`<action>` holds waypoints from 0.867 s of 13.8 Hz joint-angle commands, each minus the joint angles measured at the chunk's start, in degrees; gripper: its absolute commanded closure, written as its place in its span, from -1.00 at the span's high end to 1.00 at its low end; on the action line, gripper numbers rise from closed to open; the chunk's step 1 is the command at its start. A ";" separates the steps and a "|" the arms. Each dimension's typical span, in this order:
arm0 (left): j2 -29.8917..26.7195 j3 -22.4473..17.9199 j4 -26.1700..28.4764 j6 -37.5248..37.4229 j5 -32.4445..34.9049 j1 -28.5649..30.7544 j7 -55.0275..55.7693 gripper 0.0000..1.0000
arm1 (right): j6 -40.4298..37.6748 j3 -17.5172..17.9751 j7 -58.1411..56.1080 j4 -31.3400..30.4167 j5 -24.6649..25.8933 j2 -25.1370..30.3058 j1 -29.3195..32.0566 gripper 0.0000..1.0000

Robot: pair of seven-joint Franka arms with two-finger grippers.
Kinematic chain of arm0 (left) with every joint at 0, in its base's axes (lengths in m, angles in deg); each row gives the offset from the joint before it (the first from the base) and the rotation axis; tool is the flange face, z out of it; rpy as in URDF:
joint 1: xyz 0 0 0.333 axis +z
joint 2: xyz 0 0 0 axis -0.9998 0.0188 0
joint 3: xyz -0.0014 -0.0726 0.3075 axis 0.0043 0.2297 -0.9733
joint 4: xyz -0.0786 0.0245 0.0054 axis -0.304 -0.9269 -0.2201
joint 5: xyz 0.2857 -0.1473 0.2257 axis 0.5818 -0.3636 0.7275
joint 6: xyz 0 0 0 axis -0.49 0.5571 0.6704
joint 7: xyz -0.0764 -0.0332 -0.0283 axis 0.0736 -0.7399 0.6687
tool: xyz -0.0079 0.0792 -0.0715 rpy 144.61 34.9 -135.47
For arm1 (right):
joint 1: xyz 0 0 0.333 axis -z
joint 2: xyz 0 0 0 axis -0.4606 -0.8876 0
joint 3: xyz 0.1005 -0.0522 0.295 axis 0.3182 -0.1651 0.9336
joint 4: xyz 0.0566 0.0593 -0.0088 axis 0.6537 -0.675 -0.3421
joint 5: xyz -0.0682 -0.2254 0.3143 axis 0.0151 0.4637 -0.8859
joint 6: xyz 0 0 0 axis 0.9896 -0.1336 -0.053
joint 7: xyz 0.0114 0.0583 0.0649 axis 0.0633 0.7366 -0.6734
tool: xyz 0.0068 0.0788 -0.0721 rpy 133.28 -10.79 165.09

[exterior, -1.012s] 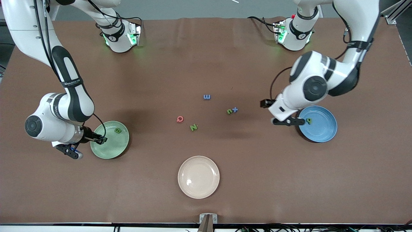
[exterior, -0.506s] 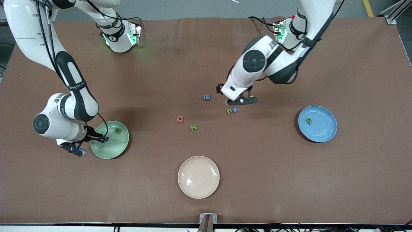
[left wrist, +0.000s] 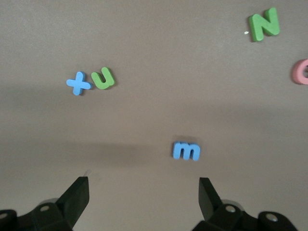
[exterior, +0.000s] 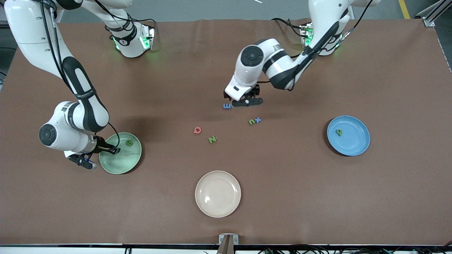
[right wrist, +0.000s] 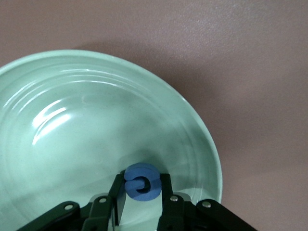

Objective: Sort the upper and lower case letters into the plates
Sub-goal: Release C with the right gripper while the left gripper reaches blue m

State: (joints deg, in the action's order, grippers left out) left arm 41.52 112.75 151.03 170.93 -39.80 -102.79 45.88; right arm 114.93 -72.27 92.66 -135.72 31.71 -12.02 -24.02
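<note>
My right gripper is shut on a rounded blue letter just inside the rim of the mint green plate. In the front view this gripper is at the edge of that plate, which holds a green letter. My left gripper hangs open over bare table beside the blue m. In the left wrist view the m lies just ahead of the open gripper. Red-pink Q, green N, green u and a blue plus lie mid-table. The sky blue plate holds one green letter.
A cream-beige plate sits nearest the front camera, at the middle of the table. Both arm bases stand along the edge farthest from that camera. Brown tabletop stretches between the plates.
The left arm has swung from the sky blue plate to the middle of the table, beside the blue m, with its gripper open. The right gripper has shifted only slightly at the mint plate.
</note>
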 commanded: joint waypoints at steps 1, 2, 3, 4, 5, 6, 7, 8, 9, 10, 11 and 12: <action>6.46 -0.21 -4.57 0.31 8.20 -1.86 7.22 0.99 | -0.92 0.58 -0.64 -1.47 -1.03 1.39 0.46 -0.63; 8.04 -0.21 -5.80 0.31 9.00 -2.30 7.41 0.99 | -1.27 0.58 -0.64 -1.21 -1.03 1.39 0.46 0.38; 9.36 -0.21 -6.86 0.31 9.18 -2.74 7.50 0.98 | -1.80 0.58 -0.38 -0.77 -1.03 1.65 0.46 0.99; 10.33 -0.30 -7.91 0.31 9.10 -3.36 7.58 0.98 | -2.85 0.58 -0.12 0.19 -1.03 1.65 0.37 1.00; 11.04 -0.38 -8.79 0.31 9.10 -3.97 7.93 0.98 | -4.25 0.67 0.49 1.50 -1.12 1.65 0.20 1.00; 11.57 -0.65 -9.32 0.31 9.19 -4.33 8.20 0.94 | -6.18 0.76 2.41 3.00 -1.03 1.74 -0.15 1.00; 12.01 -0.91 -9.50 0.31 9.19 -4.42 8.20 0.91 | -8.98 0.76 5.30 4.66 -1.03 1.91 -1.37 1.00; 12.54 -1.52 -9.94 0.31 9.19 -5.37 8.29 0.91 | -11.36 0.76 8.47 5.99 -1.03 2.00 -2.86 1.00; 13.06 -3.09 -10.47 0.31 9.19 -7.04 8.29 0.91 | -11.82 0.76 11.02 6.26 -1.03 2.52 -4.18 1.00; 13.68 -5.02 -11.25 0.31 9.19 -9.23 8.20 0.90 | -11.73 0.76 14.27 6.18 -1.03 3.23 -6.46 1.00; 14.03 -6.78 -11.87 0.31 9.19 -11.34 8.29 0.89 | -11.38 0.67 17.87 6.09 -1.03 3.32 -8.48 1.00; 14.30 -8.54 -11.88 0.31 9.19 -13.36 8.29 0.85 | -11.12 0.76 20.60 5.91 -1.03 3.58 -10.16 1.00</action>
State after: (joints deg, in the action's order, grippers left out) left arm 54.38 107.36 141.31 171.47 -31.97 -111.82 52.62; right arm 103.77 -71.21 107.72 -128.55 31.05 -9.95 -30.75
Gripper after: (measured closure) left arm 0.057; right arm 0.000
